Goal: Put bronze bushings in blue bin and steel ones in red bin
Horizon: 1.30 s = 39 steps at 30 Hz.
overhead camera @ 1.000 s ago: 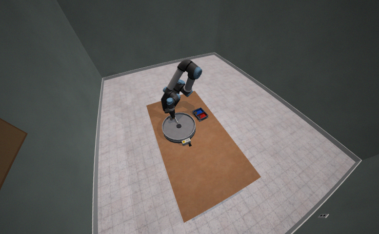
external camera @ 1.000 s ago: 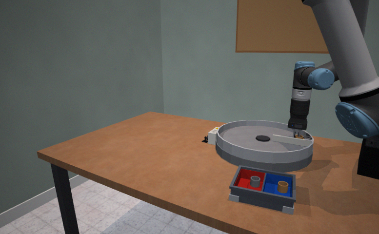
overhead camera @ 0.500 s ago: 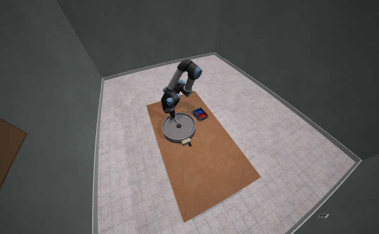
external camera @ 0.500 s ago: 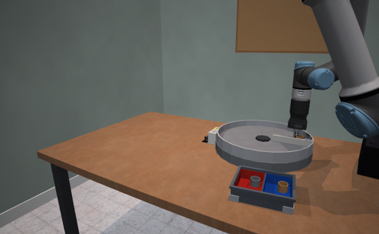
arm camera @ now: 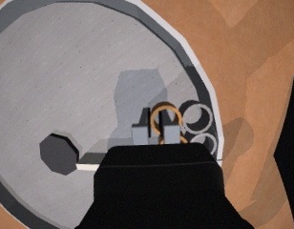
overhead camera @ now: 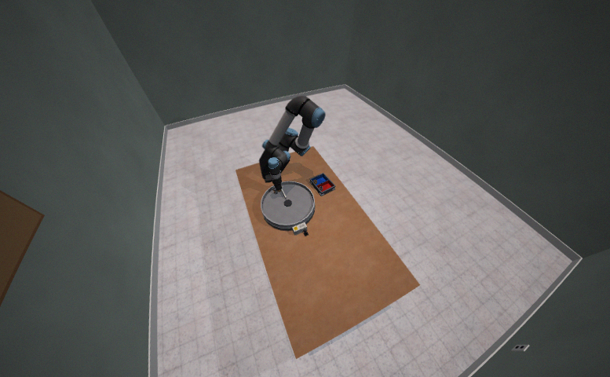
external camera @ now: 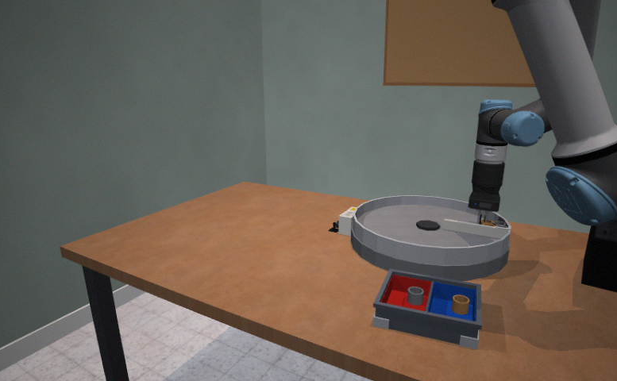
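My gripper (arm camera: 154, 116) (external camera: 483, 217) (overhead camera: 279, 191) is down inside the turntable (external camera: 425, 244) (overhead camera: 294, 219) (arm camera: 66, 72) near its rim. Its fingers are still open astride the wall of a bronze bushing (arm camera: 165, 105) (external camera: 492, 221), one finger inside the ring and one outside. Two steel bushings (arm camera: 209, 115) (arm camera: 215, 145) stand right beside it against the rim. The bin tray holds a steel bushing (external camera: 414, 295) in the red bin (external camera: 394, 296) (overhead camera: 327, 187) and a bronze bushing (external camera: 460, 303) in the blue bin (external camera: 441, 304) (overhead camera: 318, 179).
A dark hub (external camera: 427, 225) (arm camera: 58, 153) sits at the turntable's centre, with a white bar (external camera: 472, 227) (arm camera: 87, 167) running from it to the rim. A small control box (external camera: 345, 221) (overhead camera: 299, 228) stands beside the turntable. The arm's base (external camera: 614, 255) stands at the right.
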Motion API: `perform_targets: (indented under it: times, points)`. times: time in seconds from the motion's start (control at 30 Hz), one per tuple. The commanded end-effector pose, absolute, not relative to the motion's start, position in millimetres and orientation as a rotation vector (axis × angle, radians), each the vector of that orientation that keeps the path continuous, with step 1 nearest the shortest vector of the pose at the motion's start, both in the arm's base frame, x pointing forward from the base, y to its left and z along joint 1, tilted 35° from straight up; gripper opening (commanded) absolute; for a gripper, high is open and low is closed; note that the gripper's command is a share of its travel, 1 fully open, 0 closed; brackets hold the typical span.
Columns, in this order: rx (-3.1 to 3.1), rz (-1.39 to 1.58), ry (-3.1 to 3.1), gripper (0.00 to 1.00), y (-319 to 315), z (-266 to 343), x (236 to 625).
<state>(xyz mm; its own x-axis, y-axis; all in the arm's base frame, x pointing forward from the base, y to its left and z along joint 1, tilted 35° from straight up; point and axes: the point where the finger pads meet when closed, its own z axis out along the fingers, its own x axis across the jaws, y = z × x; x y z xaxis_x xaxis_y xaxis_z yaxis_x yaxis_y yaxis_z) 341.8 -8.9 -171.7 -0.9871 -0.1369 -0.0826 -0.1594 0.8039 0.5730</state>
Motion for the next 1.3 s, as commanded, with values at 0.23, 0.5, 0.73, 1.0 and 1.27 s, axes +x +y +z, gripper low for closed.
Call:
perform_targets:
  times: [0.23, 0.5, 0.73, 1.0, 1.27]
  points:
    - [-0.242, 0.940, 2.948, 0.00, -9.4, -171.6, 342.0]
    - [-0.242, 0.940, 2.948, 0.00, -9.4, -171.6, 342.1]
    - [-0.242, 0.940, 2.948, 0.00, -9.4, -171.6, 342.1]
    - [-0.242, 0.940, 2.948, 0.00, -9.7, -171.1, 342.1]
    - [-0.242, 0.940, 2.949, 0.00, -11.4, -168.6, 342.2]
